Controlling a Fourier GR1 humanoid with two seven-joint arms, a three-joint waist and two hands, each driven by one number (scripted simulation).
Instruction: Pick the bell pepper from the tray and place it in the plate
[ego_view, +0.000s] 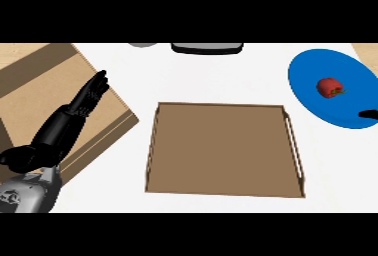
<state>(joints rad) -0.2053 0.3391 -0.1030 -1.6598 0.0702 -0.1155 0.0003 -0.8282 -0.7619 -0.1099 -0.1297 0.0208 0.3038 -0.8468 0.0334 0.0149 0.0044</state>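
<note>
Bell pepper (330, 87) lies on plate (328, 75), apart from tray (225, 192). Right hand (368, 114) nearest, fingers not judgeable. Left hand (74, 112) straight, empty.

The counter (214, 70) is white and fills most of the view, evenly lit with only faint shade. At nine o'clock a tan wooden board (44, 75) lies on it at a slant, its raised edge running from eleven o'clock down toward eight. At twelve o'clock a dark object with a pale grey rim (207, 48) is cut by the upper border, and just left of it a small grey rounded shape (143, 44) shows only in part. At two o'clock, in the far corner, a tan strip (367, 50) appears.
</note>
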